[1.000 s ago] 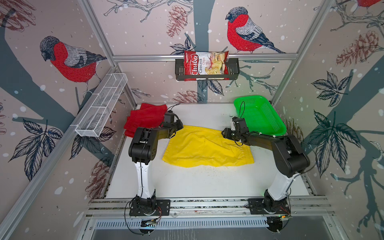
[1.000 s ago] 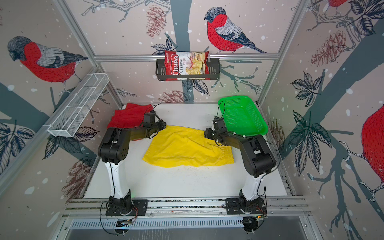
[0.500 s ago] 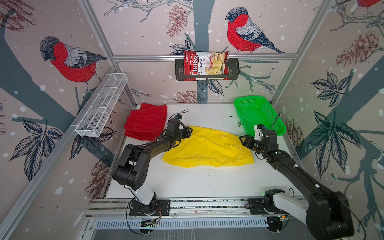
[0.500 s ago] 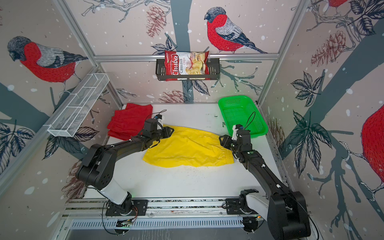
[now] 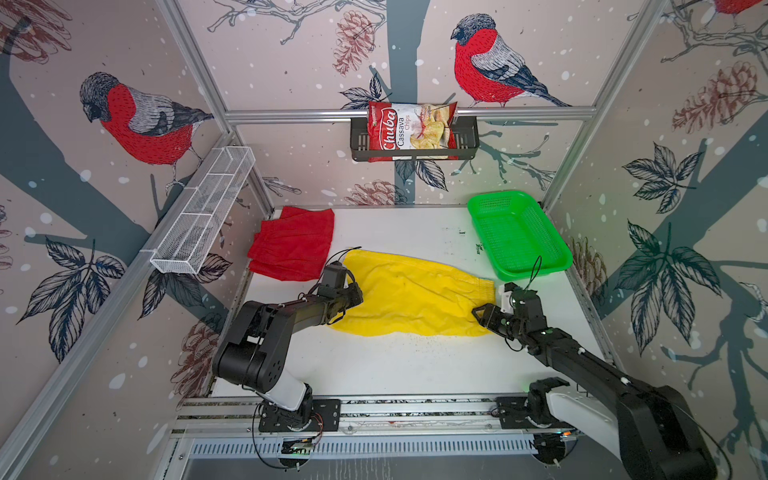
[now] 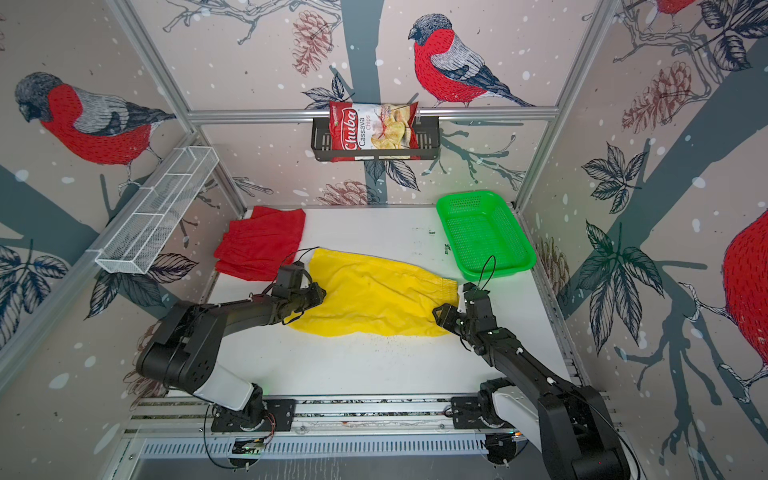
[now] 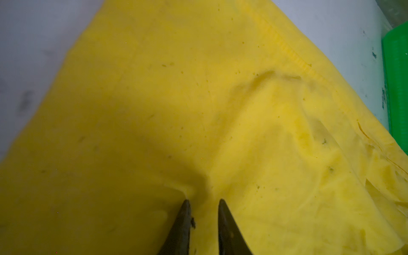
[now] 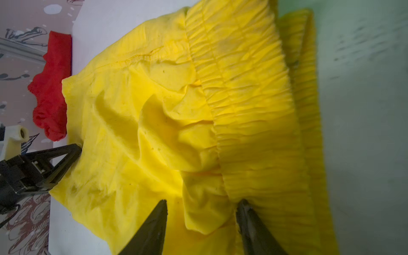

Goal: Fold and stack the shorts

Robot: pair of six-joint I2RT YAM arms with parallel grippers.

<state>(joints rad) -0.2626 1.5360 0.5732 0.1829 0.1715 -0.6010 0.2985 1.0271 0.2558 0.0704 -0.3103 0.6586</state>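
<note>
At the middle of the table (image 5: 395,365) lies one pair of shorts (image 5: 415,299), with the left gripper (image 7: 203,199) at its left end and the right gripper (image 8: 203,200) at its near right corner. The other pair (image 5: 295,245) lies back left, a basket (image 5: 552,259) back right, and a chips bag (image 5: 409,129) sits in a rack (image 5: 357,141) on the back wall.

Frame filled by yellow shorts (image 7: 198,110), stitched seam running diagonally, wrinkles bunched toward green basket (image 7: 396,77) edge. 2 dark tips of left tool (image 7: 204,202) stand close together, puckered cloth visible between. White surface (image 7: 33,44) shows beyond cloth on 2 sides.
</note>
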